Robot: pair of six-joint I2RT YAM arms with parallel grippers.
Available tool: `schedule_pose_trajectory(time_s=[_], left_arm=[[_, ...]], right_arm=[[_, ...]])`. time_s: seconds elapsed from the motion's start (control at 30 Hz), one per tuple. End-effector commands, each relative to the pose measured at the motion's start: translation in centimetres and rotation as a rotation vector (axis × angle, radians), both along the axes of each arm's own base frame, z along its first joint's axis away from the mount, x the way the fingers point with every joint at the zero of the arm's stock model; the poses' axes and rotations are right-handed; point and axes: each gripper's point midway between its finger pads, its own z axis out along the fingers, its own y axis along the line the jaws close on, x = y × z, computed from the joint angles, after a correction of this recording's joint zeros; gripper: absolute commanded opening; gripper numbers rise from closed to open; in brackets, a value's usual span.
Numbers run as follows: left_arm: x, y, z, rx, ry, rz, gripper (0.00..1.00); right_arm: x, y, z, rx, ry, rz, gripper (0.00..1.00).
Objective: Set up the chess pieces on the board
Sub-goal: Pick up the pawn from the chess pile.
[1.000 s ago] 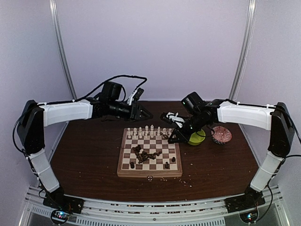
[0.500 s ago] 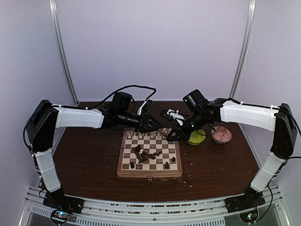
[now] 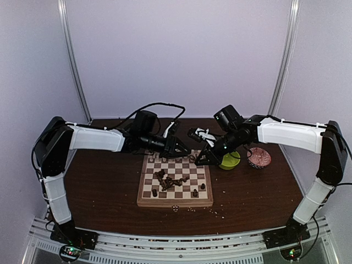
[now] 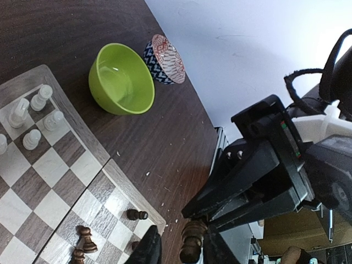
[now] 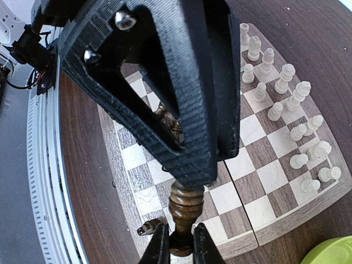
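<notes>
The board [image 3: 175, 204] lies at the table's middle, also in the left wrist view [image 4: 82, 132] and the right wrist view [image 5: 264, 176]. Cream-white pieces [image 3: 165, 158] [image 5: 286, 110] [image 4: 33, 115] stand on its far rows. Dark brown pieces [image 3: 168, 179] lie heaped mid-board. My right gripper [image 3: 199, 159] [image 5: 180, 245] is shut on the base of one dark brown piece [image 5: 185, 212] above the board's far right corner. My left gripper [image 3: 186, 151] [image 4: 181, 250] meets it there, jaws open around that piece's top [image 4: 192, 247], with a gap on one side.
A lime-green bowl [image 3: 230, 160] [image 4: 121, 80] and a red patterned bowl [image 3: 258, 158] [image 4: 165, 58] stand right of the board. Pale crumbs [image 3: 212, 210] lie on the table near the board's front. A dark piece [image 4: 137, 214] lies flat near the board's edge.
My left arm has reached rightward over the board's far edge until its gripper meets the right gripper and the held piece. The right gripper has barely moved.
</notes>
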Motion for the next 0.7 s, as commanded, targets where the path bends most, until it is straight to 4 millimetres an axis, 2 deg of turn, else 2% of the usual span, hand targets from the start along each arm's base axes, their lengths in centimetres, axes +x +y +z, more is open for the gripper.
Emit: schedule_pose_trajectory(time_s=[0.0,0.23,0.37,0.57,0.67], left_arm=[[-0.6,-0.6,0.7,-0.042,-0.016,-0.045,0.27],[-0.7,-0.7,0.8,-0.047,-0.015,-0.054,0.11],[-0.6,-0.8,1.1,-0.046,-0.027,-0.056,0.04],[0.2,-0.2,0.1,0.079,-0.119,-0.043,0.02],[-0.2,-0.2,-0.9,0.205,-0.237,-0.077,0.02]], right_arm=[[0.3,0.0,0.8,0.014,-0.026,-0.01,0.06],[0.6,-0.1,0.3,-0.004,-0.027,-0.021,0.06],[0.4,-0.9,-0.1,-0.031,-0.024,-0.026,0.06],[0.2,-4.8,-0.9,-0.11,-0.033,-0.072,0.06],[0.1,-6.9,-1.2,-0.135,-0.057,-0.114,0.05]])
